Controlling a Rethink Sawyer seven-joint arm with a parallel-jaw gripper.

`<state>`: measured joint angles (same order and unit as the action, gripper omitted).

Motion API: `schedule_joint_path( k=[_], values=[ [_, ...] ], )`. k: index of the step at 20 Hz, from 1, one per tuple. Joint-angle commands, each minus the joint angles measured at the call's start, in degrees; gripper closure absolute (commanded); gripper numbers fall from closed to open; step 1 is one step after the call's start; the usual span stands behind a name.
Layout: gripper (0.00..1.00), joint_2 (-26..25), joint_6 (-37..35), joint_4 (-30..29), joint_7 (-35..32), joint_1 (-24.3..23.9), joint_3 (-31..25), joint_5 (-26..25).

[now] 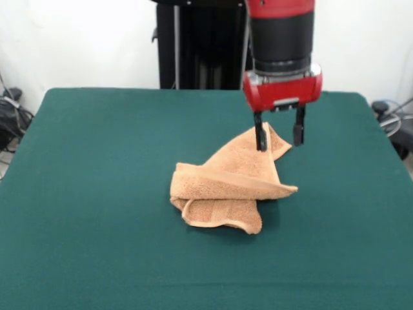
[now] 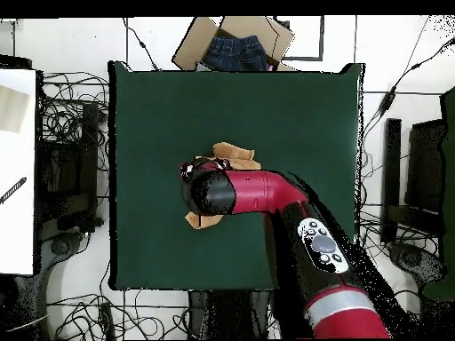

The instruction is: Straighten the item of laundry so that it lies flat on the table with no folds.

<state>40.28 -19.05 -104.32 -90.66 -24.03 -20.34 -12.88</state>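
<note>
The light orange-tan towel lies crumpled and folded over itself near the middle of the dark green table. One corner points toward the far right, and a folded flap sticks out to the right. My gripper is open, with its black fingers on either side of that far corner, well above it. In the overhead view the red arm covers most of the towel and hides the gripper. Only bits of the towel show on the table.
The black pedestal stands behind the table's far edge. A cardboard box with blue jeans sits beyond the table's edge in the overhead view. Cables and stands surround the table, and a white surface lies at the left.
</note>
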Motion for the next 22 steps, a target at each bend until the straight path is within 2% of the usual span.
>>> schedule_joint_path(
  k=[1,9,22],
  values=[
    [0.00,-6.7,-3.3,1.6,-0.1,0.0,1.9,-5.3],
    [0.00,-11.5,-0.7,4.2,-0.6,-0.4,1.5,-8.3],
    [0.00,-13.8,3.2,5.3,-3.5,-0.3,1.4,-11.1]
  ],
)
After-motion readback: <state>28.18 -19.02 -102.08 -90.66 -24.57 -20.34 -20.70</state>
